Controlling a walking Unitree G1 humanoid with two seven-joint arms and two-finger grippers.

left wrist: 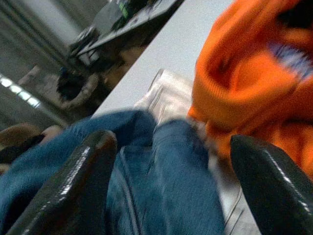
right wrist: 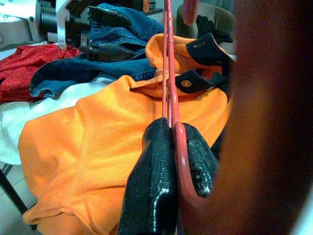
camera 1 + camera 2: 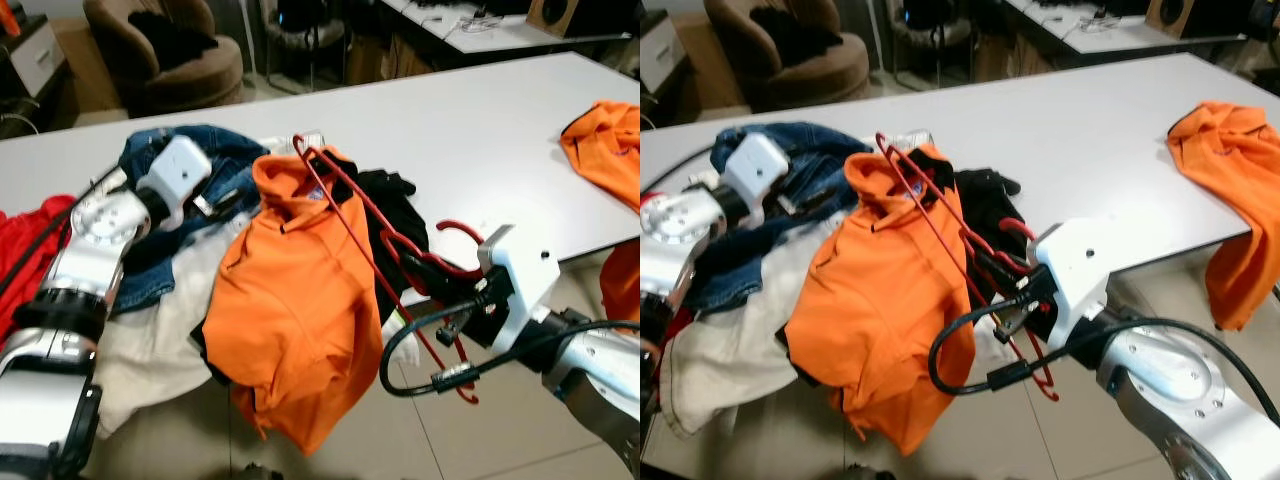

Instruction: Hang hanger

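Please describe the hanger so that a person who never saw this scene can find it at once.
Look at the near edge of the long white table, where clothes lie heaped. Over the orange shirt there, the right gripper is shut on a thin red hanger. It is the one wiry thing among soft cloth.

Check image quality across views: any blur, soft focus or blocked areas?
Left wrist view: smeared with motion blur, the blue jeans and orange shirt soft. Right wrist view: the red hanger between the shut jaws is sharp, but a dark, out-of-focus reddish mass covers the picture's right side. Both eye views: evenly lit, only slightly soft, mild sheen on the white table.
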